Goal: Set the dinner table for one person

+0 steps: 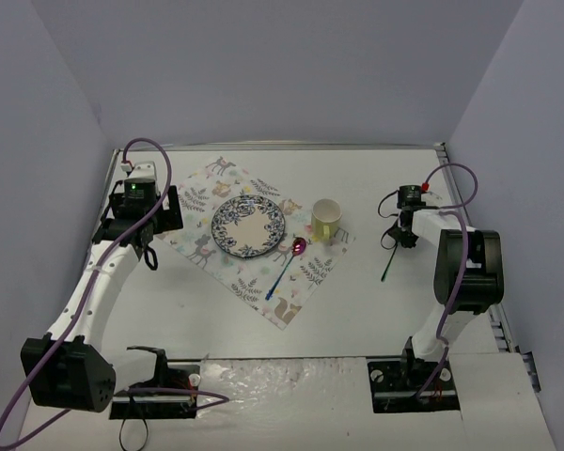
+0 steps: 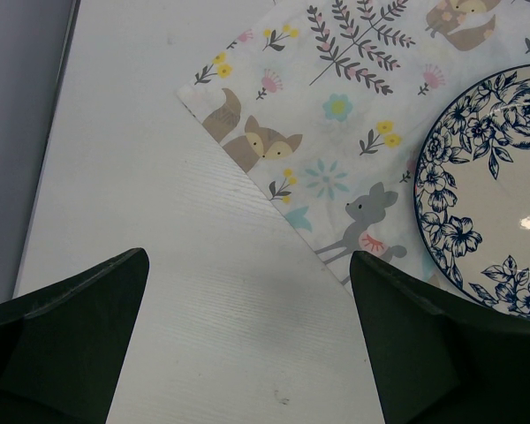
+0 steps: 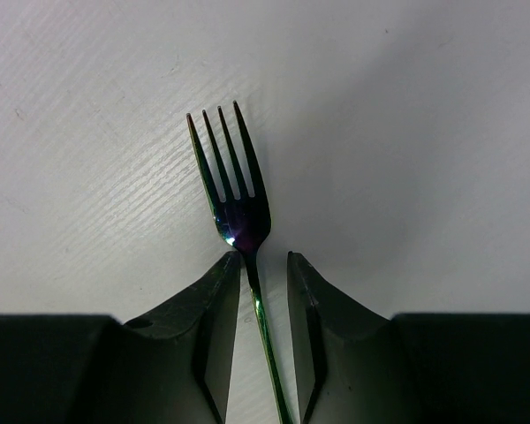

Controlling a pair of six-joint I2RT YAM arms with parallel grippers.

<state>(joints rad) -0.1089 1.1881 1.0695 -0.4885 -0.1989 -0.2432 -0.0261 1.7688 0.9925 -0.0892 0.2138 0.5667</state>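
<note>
The white dinner table (image 1: 357,310) bears a square animal-print cloth (image 1: 274,293). On the cloth stand a blue-flowered plate (image 1: 249,227), a yellow mug (image 1: 325,221) and a spoon (image 1: 287,268) with a pink bowl and blue handle. A dark iridescent fork (image 1: 387,265) lies on the bare table right of the cloth. My right gripper (image 3: 263,258) is low over the fork (image 3: 234,190), its jaws narrowly open on either side of the neck, tines pointing away. My left gripper (image 2: 247,256) is open and empty above bare table by the cloth's left corner (image 2: 336,115), left of the plate (image 2: 477,194).
Grey walls close in the table on three sides. A metal strip runs along the table's far edge (image 1: 291,147). Both arm bases (image 1: 160,395) stand at the near edge. A purple cable (image 1: 150,146) loops over the left arm.
</note>
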